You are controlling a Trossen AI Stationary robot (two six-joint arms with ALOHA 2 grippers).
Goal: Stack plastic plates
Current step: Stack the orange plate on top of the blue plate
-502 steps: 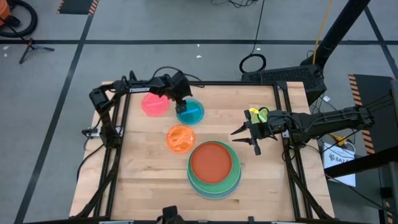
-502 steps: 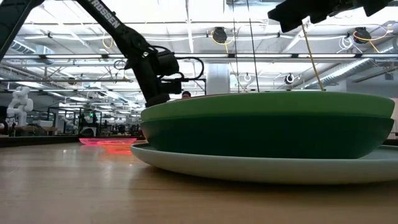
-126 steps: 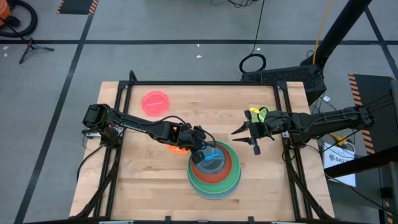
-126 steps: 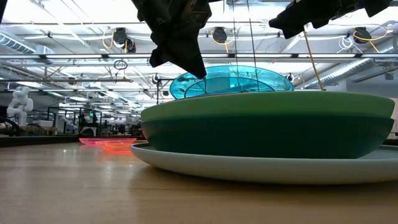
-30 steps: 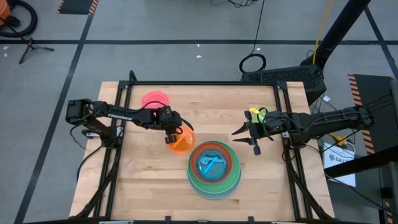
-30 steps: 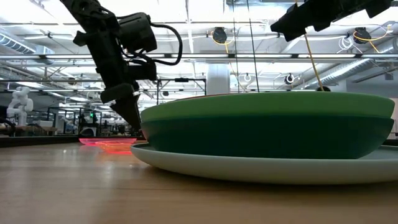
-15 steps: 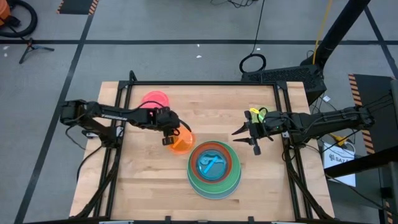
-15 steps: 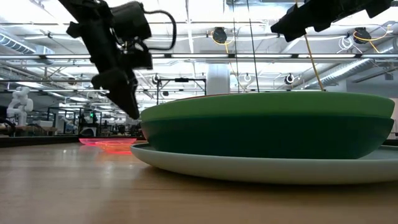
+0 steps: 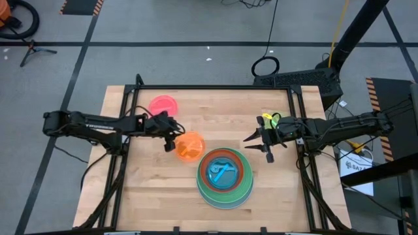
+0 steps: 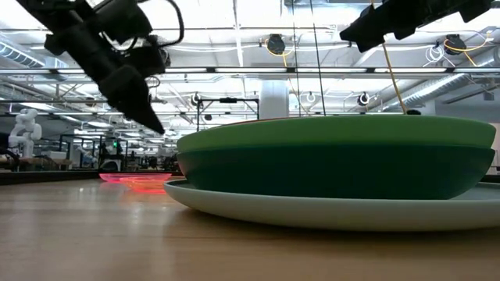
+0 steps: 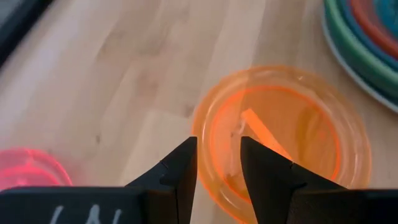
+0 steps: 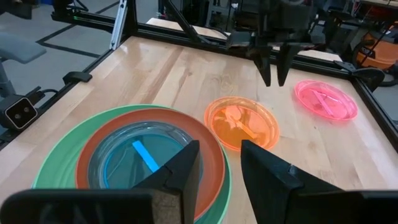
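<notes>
The stack (image 9: pixel 225 177) sits near the table's near edge: large pale, dark green and light green plates, then blue and red-orange ones, with the cyan plate (image 12: pixel 143 155) on top. The small orange plate (image 9: pixel 190 146) lies flat on the table beside the stack, and the pink plate (image 9: pixel 162 106) lies farther back. A lime plate is partly in view under my right arm. My left gripper (image 9: pixel 171 140) hangs open above the orange plate's left rim (image 11: pixel 208 143), clear of it. My right gripper (image 9: pixel 258 142) waits open in the air, to the right of the stack.
The black frame rails (image 9: pixel 124 124) run along the table's left and right edges. Bare wood (image 9: pixel 157 196) lies left of the stack and between the plates and the far edge. In the low view the stack (image 10: pixel 336 164) fills the foreground.
My left gripper has risen from just above the table at the orange plate and drawn back toward the table's left edge. The orange plate stays flat where it was. The right arm has kept still.
</notes>
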